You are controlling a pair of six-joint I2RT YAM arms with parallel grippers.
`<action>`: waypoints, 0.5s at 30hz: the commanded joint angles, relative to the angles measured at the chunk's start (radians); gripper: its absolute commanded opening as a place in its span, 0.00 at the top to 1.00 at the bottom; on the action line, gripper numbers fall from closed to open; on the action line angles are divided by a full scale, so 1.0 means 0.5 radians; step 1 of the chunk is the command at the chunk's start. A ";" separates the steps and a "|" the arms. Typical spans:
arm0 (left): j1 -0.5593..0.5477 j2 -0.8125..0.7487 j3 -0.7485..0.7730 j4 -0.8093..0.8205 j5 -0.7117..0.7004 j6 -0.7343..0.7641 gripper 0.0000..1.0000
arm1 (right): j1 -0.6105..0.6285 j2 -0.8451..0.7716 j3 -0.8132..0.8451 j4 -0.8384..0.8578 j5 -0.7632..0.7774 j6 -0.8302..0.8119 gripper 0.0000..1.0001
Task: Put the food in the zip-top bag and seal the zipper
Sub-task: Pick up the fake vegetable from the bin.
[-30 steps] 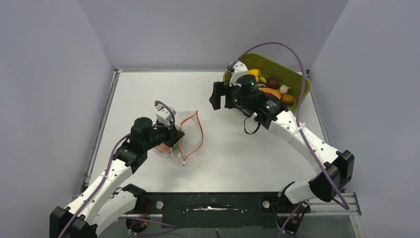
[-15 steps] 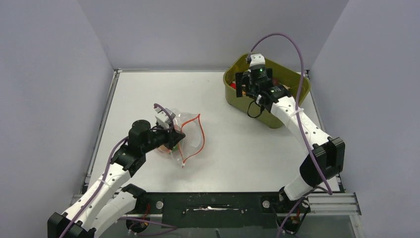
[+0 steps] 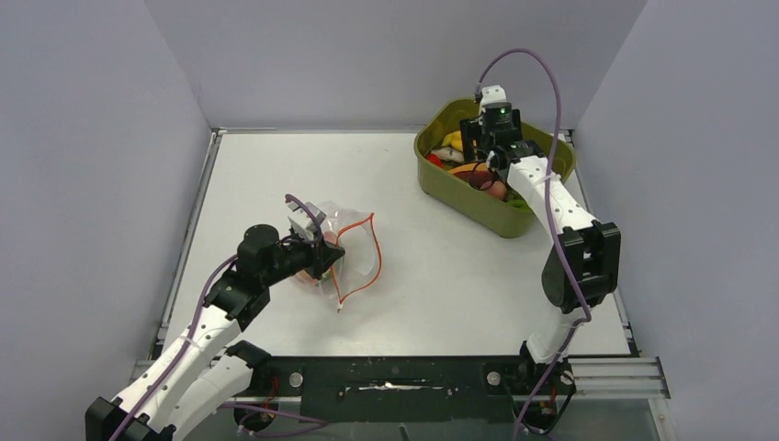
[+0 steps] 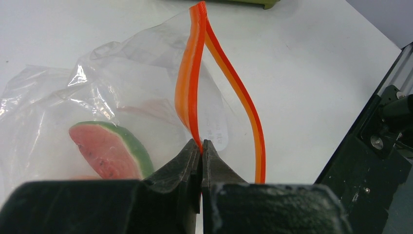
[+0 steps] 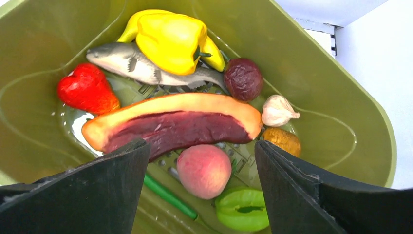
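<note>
my left hand (image 4: 200, 146) pinches the zipper (image 4: 187, 83), holding the zip-top bag (image 4: 122, 63) open at near left. my right hand (image 5: 200, 148) hangs spread over the peach (image 5: 203, 170) in the far-right tub (image 5: 316, 73); next, i think, lower and close.

To my left the bag (image 3: 354, 246) lies on the table (image 3: 303, 175), watermelon slice (image 4: 109, 148) in it; at my far right stands the tub (image 3: 478, 207), holding pepper (image 5: 168, 41) and peach (image 5: 203, 170).
</note>
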 commanded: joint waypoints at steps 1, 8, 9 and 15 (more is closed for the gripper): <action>-0.015 -0.021 0.016 0.116 0.003 0.013 1.00 | -0.103 0.098 0.165 0.176 -0.159 -0.084 0.23; -0.019 0.010 0.020 0.119 0.005 0.013 1.00 | -0.223 0.348 0.295 0.260 -0.472 -0.067 0.27; -0.022 0.014 0.021 0.119 0.003 0.013 1.00 | -0.229 0.387 0.319 0.269 -0.494 -0.073 0.27; -0.024 0.020 0.017 0.116 -0.020 0.022 1.00 | -0.259 0.592 0.492 0.354 -0.543 -0.100 0.26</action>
